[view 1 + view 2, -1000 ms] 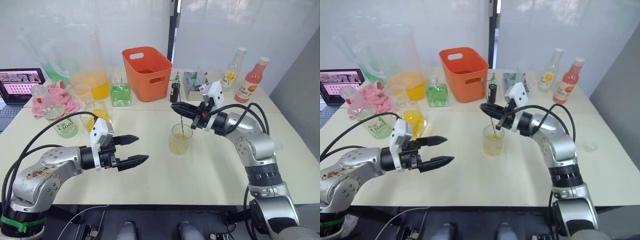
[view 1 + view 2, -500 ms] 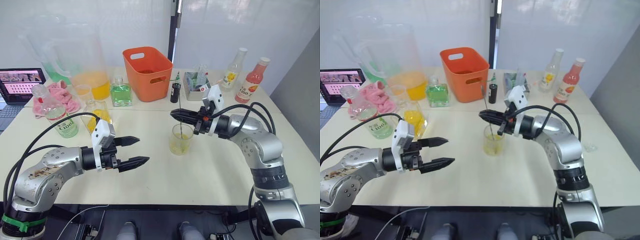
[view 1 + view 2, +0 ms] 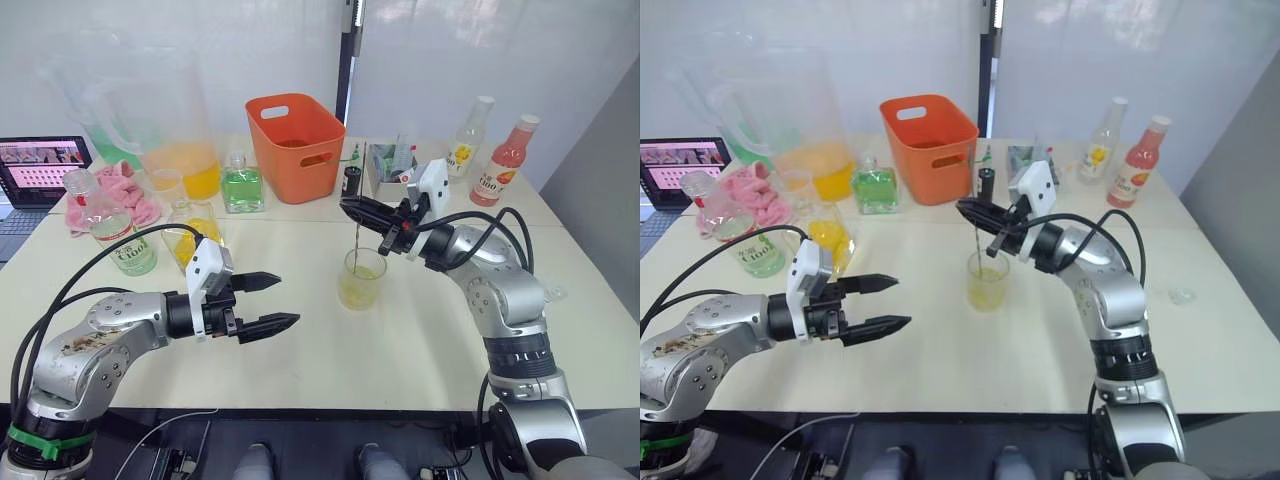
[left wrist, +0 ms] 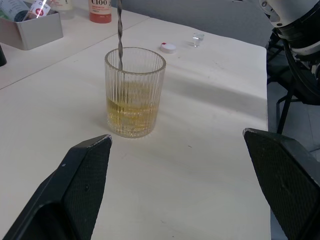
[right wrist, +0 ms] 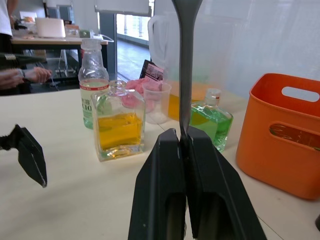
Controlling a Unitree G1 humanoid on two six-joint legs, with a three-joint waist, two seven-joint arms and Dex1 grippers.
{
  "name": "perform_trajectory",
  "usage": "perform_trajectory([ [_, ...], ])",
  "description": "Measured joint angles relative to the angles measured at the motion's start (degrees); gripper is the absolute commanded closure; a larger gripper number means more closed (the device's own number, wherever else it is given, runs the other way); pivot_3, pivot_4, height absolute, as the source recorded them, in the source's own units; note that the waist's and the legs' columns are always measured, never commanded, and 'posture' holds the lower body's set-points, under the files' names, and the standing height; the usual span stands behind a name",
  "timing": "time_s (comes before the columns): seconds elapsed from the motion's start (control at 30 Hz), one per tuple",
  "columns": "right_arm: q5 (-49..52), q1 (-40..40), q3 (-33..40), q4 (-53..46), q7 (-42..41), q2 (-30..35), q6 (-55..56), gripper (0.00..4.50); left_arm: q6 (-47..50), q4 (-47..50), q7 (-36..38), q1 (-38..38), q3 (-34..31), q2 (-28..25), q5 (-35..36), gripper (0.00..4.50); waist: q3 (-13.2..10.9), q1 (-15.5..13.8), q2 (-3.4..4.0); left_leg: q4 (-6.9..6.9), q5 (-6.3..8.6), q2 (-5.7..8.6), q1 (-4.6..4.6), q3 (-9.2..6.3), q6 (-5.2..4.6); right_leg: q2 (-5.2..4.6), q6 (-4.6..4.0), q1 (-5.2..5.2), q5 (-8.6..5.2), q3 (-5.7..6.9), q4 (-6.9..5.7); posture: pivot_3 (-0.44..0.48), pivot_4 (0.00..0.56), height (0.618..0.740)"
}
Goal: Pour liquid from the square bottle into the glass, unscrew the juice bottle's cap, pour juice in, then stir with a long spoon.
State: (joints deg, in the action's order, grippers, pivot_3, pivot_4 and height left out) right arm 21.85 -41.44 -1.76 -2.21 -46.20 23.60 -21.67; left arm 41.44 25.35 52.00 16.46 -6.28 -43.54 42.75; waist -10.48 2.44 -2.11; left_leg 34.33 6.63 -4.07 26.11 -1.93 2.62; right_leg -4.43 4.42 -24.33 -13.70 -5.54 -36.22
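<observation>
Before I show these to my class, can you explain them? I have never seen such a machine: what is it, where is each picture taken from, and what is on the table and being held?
It is a humanoid robot with two arms, each ending in a two-fingered gripper. Two pictures come from cameras in its head, looking down over the table. The other two come from cameras on its wrists, looking along the fingers. The right gripper is shut on the long spoon, whose lower end stands in the glass of yellowish liquid. The left gripper is open and holds nothing. Behind stand an orange basket, a square bottle of yellow liquid, the juice bottle, and a small white cap lying loose.
</observation>
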Motion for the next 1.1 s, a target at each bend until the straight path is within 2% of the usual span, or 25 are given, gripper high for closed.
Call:
perform_trajectory([
  [0.13,-0.10,0.23,-0.55,0.07,-1.51,1.07,-0.59,4.50,-0.21,-0.53,0.13,0.72,0.63,0.11,-0.45,0.04,0.00,-0.09,0.00,0.01,0.00,0.00,0.00,0.00,0.00,0.00,0.00,0.01,0.00,0.00,0.00,0.000,0.150,0.725],
  [0.5,11.01,3.03,3.84,-5.76,-4.01,3.14,-11.11,4.50,-1.47,-1.46,0.87,1.00,1.36,0.42,-1.18,0.04,0.00,-0.02,0.00,0.01,0.00,0.00,-0.01,-0.01,0.00,0.00,0.00,0.02,0.00,0.00,-0.02,0.000,0.150,0.725],
  [0.7,7.59,3.27,3.43,-4.06,0.35,-0.83,-6.20,4.50,-2.45,-2.35,1.01,1.65,2.69,0.49,-2.49,0.04,0.00,0.05,0.00,0.01,0.00,0.00,-0.03,-0.01,0.00,0.00,0.00,0.02,0.00,0.00,-0.03,0.000,0.150,0.725],
  [0.9,1.00,2.99,1.77,-0.93,1.41,-0.16,-0.09,4.50,-3.02,-2.58,1.31,1.64,2.88,0.50,-3.39,0.04,0.00,-0.14,0.00,0.03,0.00,0.00,-0.02,0.00,0.00,0.00,0.01,0.04,0.00,0.00,-0.02,0.000,0.150,0.725],
  [1.1,1.23,3.97,2.06,-1.20,0.29,3.47,-0.42,4.50,-3.94,-2.55,1.47,1.53,3.37,0.53,-4.39,0.04,0.00,-0.34,0.00,0.04,0.00,0.00,-0.03,0.00,0.00,-0.01,0.00,0.06,0.00,0.00,-0.01,0.000,0.150,0.725],
])
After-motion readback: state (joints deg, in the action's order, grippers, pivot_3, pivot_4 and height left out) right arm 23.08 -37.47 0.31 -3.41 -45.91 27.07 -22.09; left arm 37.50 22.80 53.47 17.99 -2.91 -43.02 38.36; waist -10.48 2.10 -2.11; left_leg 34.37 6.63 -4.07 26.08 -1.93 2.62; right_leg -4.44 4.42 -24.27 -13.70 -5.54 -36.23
